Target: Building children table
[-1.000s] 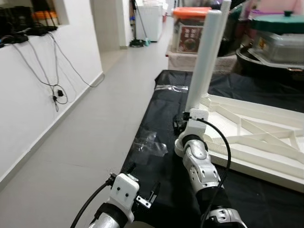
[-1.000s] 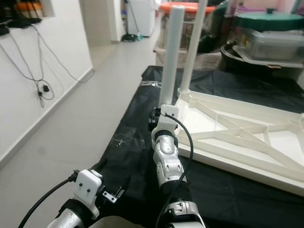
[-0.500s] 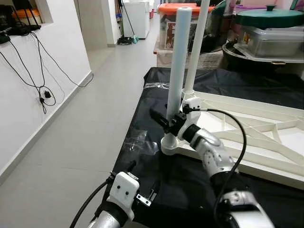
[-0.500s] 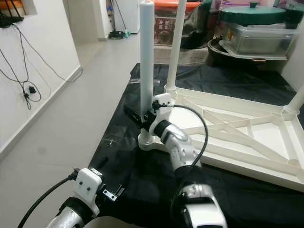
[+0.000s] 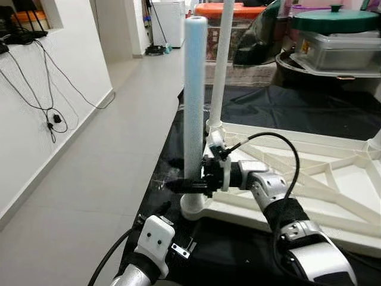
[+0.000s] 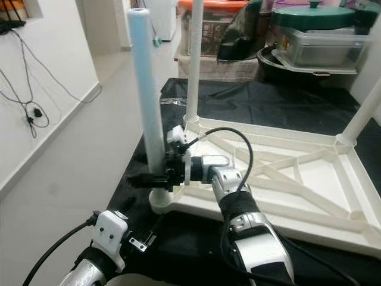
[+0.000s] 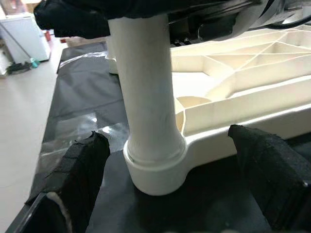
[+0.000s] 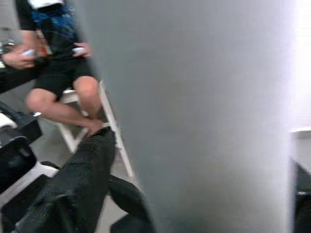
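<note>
You are looking at a home hallway used for storage and assembly. A pale tiled floor [image 5: 113, 173] runs beside a white wall [image 5: 36, 137] with loose black cables [image 5: 56, 113] hanging from a recessed shelf. At the far end stands a white appliance [image 5: 168, 22], and stacked lidded plastic storage bins [image 5: 333, 39] and pots crowd the right side.

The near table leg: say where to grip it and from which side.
Grip the near table leg low on its round shaft, just above the corner socket, coming sideways from the tabletop side, as the right gripper does. It stands upright, so fingers should straddle it horizontally.
</note>
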### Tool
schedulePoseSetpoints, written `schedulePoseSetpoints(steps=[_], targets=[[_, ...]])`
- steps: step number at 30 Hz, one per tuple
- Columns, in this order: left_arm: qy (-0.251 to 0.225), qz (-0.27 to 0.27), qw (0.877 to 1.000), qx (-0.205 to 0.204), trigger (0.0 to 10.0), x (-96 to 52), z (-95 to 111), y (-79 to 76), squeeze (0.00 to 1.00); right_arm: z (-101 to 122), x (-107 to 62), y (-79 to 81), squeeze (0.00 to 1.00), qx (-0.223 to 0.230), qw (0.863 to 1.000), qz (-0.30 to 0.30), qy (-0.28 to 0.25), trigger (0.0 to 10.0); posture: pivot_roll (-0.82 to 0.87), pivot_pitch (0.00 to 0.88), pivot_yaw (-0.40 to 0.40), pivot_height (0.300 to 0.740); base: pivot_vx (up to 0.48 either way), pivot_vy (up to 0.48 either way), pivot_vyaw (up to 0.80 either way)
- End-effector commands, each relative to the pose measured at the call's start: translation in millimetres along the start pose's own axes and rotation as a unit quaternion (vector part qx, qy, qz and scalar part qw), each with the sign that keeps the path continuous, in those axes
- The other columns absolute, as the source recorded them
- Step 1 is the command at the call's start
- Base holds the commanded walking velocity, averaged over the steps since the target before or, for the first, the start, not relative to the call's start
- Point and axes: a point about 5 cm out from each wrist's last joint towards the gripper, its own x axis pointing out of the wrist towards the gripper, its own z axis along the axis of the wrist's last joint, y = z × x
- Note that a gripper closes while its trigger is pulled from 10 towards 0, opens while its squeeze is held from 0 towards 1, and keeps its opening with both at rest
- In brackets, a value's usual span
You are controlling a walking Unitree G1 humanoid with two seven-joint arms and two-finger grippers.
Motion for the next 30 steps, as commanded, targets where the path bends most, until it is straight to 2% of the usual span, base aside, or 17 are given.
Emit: schedulePoseSetpoints(steps=[1,4,11,12,13,15,16,17,18,19,20,23,25,26,28,29,30], targets=[[0.012,0.000,1.000,-0.004,10.0,-1.6,-4,-1.2,0.00,3,12.8,2.9,0.00,-0.005,0.999,0.037,-0.004,0.0,0.01,0.000,-0.014,0.740,0.000,0.000,0.00],[0.012,-0.001,1.000,-0.005,10.0,-1.7,-4,-1.7,0.00,1,12.0,4.1,0.00,-0.004,0.999,0.049,-0.002,0.0,0.01,0.000,-0.016,0.740,0.000,0.000,0.00],[0.012,-0.002,1.000,-0.007,10.0,-1.7,-4,-1.9,0.00,-8,8.8,2.8,0.00,-0.020,0.999,0.016,-0.020,0.0,0.00,0.000,-0.013,0.740,0.000,0.000,0.00],[0.012,-0.003,1.000,-0.007,10.0,-1.8,-5,-1.9,0.00,-14,9.7,-0.5,0.00,-0.036,0.998,-0.050,-0.026,0.0,0.00,0.000,-0.013,0.740,0.000,0.000,0.00],[0.013,-0.003,1.000,-0.007,10.0,-1.8,-5,-2.0,0.00,-20,9.7,-4.0,0.00,-0.055,0.990,-0.127,-0.033,0.0,0.00,0.000,-0.013,0.740,0.000,0.000,0.00],[0.013,-0.005,1.000,-0.008,10.0,-2.3,-5,-1.8,0.00,-25,5.1,-16.6,0.00,-0.041,0.956,-0.286,-0.042,0.0,-0.01,0.000,-0.004,0.740,0.000,0.000,0.00],[0.013,-0.005,1.000,-0.008,10.0,-2.3,-5,-1.7,0.00,-26,2.8,-19.8,0.00,-0.038,0.942,-0.330,-0.042,0.0,-0.01,0.000,-0.004,0.740,0.000,0.000,0.00],[0.013,-0.005,1.000,-0.008,10.0,-2.3,-5,-1.7,0.00,-26,2.8,-19.8,0.00,-0.038,0.942,-0.330,-0.042,0.0,-0.01,0.000,-0.004,0.740,0.000,0.000,0.00],[0.013,-0.006,1.000,-0.008,10.0,-2.3,-5,-1.6,0.00,-27,1.4,-21.5,0.00,-0.038,0.934,-0.353,-0.042,0.0,-0.01,0.000,-0.004,0.740,0.000,0.000,0.00],[0.014,-0.007,1.000,-0.009,10.0,-2.4,-5,-0.9,0.00,-34,-12.3,-29.8,0.00,-0.016,0.879,-0.476,-0.028,0.0,-0.02,0.000,0.001,0.740,0.000,0.000,0.00],[0.014,-0.007,1.000,-0.009,10.0,-2.4,-5,-0.9,0.00,-34,-12.3,-29.8,0.00,-0.016,0.879,-0.476,-0.028,0.0,-0.02,0.000,0.001,0.740,0.000,0.000,0.00],[0.015,-0.010,1.000,-0.008,10.0,-1.9,-6,-0.3,0.00,-44,-40.8,-27.9,0.00,-0.007,0.750,-0.661,-0.005,0.0,-0.02,0.000,0.001,0.740,0.000,0.000,0.00],[0.015,-0.010,1.000,-0.007,10.0,-1.7,-6,0.2,0.00,-46,-51.9,-20.1,0.00,-0.003,0.681,-0.732,-0.010,0.0,-0.02,0.000,0.001,0.740,0.000,0.000,0.00],[0.015,-0.010,1.000,-0.007,10.0,-1.7,-6,0.2,0.00,-46,-51.9,-20.1,0.00,-0.003,0.681,-0.732,-0.010,0.0,-0.02,0.000,0.001,0.740,0.000,0.000,0.00],[0.015,-0.008,1.000,-0.004,10.0,-1.7,-6,0.5,0.00,-47,-54.9,-12.1,0.00,0.007,0.634,-0.773,-0.023,0.0,-0.01,0.000,-0.004,0.740,0.000,0.000,0.00],[0.014,-0.007,1.000,-0.004,10.0,-1.6,-6,0.6,0.00,-47,-54.6,-9.7,0.00,0.011,0.621,-0.783,-0.027,0.0,-0.01,0.000,-0.004,0.740,0.000,0.000,0.00],[0.014,-0.007,1.000,-0.004,10.0,-1.6,-6,0.6,0.00,-47,-54.6,-9.7,0.00,0.011,0.621,-0.783,-0.027,0.0,-0.01,0.000,-0.004,0.740,0.000,0.000,0.00]])
